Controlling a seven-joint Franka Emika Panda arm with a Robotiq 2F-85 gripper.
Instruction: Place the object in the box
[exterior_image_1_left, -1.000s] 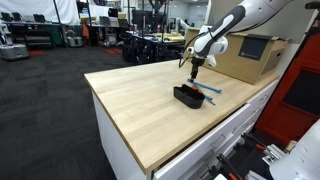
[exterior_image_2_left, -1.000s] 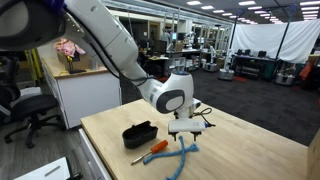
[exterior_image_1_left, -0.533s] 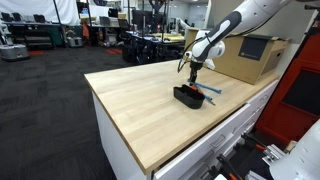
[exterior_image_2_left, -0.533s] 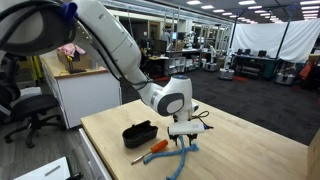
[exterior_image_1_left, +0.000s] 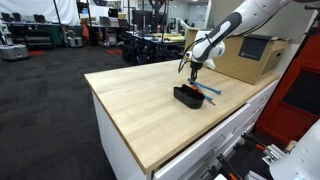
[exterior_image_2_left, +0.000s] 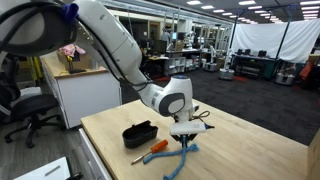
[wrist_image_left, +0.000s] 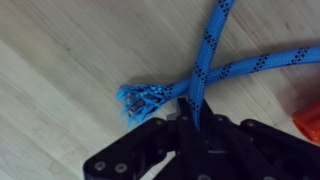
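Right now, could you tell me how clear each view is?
Wrist view: rope fairly sharp and evenly lit; gripper a dark, soft mass, jaws unreadable. In both exterior views: small and coarse, evenly lit, box a black blob without detail.

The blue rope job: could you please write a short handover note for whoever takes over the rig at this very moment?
Gripper: shut on the blue rope with black flecks, where it crosses another rope near that one's frayed end.
Rope: in an exterior view it lies across the other rope below the gripper, on the light wooden table and beside the low black open-top box, not in it.
An orange-handled tool lies by the box.
Done: rope grasped.
Left: lift it, carry it over the box, lower it in and release.
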